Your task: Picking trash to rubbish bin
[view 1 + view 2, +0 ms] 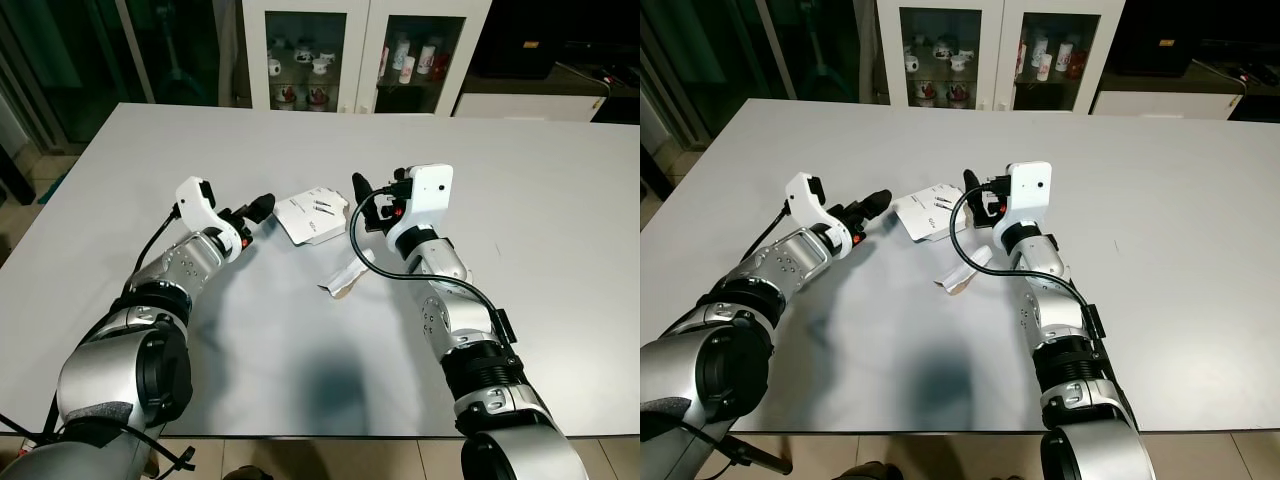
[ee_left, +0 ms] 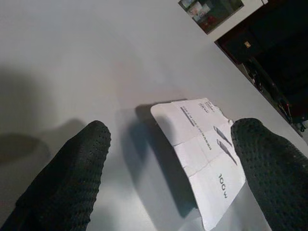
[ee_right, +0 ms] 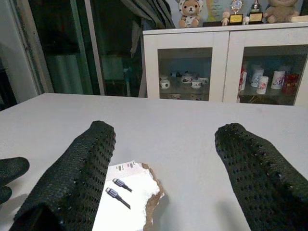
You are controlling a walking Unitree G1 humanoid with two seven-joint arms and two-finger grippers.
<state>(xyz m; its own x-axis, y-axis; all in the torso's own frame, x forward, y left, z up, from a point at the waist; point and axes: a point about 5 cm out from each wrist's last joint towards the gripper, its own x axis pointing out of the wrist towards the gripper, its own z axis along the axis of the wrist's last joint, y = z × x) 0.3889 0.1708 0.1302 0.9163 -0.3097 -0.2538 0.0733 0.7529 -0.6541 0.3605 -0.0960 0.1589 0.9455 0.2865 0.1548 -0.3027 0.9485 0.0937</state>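
A torn white card package (image 1: 312, 216), printed with small cable pictures and the mark 100W, lies flat on the pale grey worktop (image 1: 560, 230) between the two arms; a smaller scrap of torn paper (image 1: 341, 280) with a brown edge lies just beside it, nearer the robot and close under the right arm; the left tool (image 1: 255, 210) sits low over the worktop just to the left of the package, its two black fingers (image 2: 67, 178) spread apart with the package lying in the gap ahead of them, gripping nothing; the right tool (image 1: 362, 190) is raised at the right edge of the package, its fingers (image 3: 72, 178) likewise held wide apart and empty, the torn corner of the package lying below and between them; in the right wrist view the tip of the left tool shows at the left edge, near the package but not on it; beyond the far side of the worktop stands a white cabinet (image 1: 360, 50) with glass doors, with cups and jars on its shelves and soft toys and small trophies on its top; dark glass doors (image 3: 72, 48) stand to its left
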